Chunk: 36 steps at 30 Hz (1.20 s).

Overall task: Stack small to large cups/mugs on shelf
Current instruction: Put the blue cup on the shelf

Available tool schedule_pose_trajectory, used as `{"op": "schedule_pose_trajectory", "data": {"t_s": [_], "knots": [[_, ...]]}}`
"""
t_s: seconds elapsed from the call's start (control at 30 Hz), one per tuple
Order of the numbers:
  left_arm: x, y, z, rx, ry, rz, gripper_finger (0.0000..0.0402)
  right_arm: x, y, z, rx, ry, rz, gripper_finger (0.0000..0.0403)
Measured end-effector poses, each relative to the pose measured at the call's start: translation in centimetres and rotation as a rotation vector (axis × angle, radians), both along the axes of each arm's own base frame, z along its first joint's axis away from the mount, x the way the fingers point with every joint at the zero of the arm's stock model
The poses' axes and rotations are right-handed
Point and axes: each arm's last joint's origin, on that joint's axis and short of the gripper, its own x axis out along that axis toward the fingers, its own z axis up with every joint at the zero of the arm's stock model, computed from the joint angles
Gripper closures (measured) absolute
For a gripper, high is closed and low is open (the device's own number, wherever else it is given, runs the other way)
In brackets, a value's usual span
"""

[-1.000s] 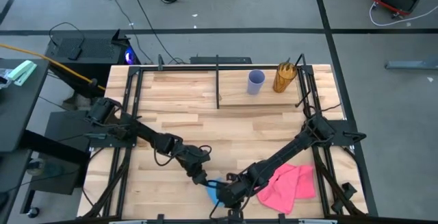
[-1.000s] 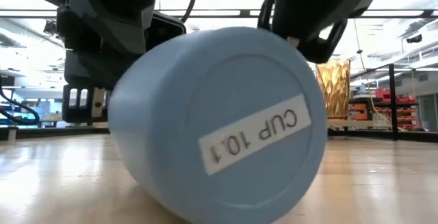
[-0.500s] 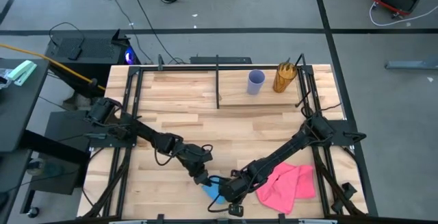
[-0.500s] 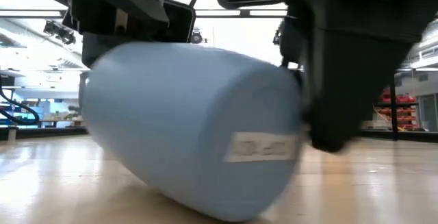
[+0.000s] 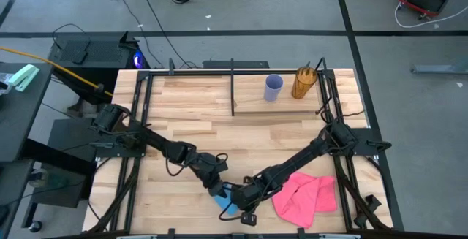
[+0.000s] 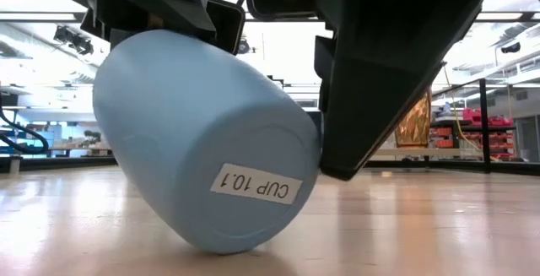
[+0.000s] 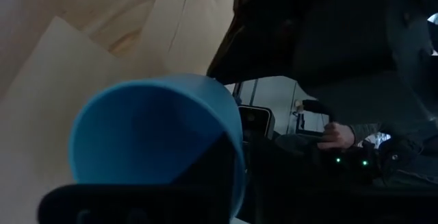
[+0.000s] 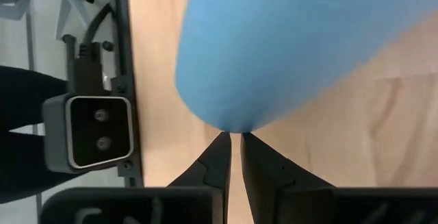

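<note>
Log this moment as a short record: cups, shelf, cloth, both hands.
blue cup: tipped on its side at the table's near edge, label on its base
lavender cup: upright on the shelf
amber cup: upright on the shelf, right of the lavender one
pink cloth: on the table, near right
left hand: at the blue cup's rim
right hand: fingers nearly together, tips at the blue cup's wall

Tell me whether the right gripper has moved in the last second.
Yes. In the overhead view the right gripper shifted a little back from the table's front edge.
</note>
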Motion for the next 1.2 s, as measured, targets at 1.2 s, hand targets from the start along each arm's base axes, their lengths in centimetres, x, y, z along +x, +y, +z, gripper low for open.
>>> {"op": "schedule_pose_trajectory", "data": {"t_s": [1.2], "knots": [[2.6,4.0,12.5,0.815,0.388,0.090,0.0391,-6.1,-4.9,11.3,-0.408,-0.056,-0.218,0.0362]]}}
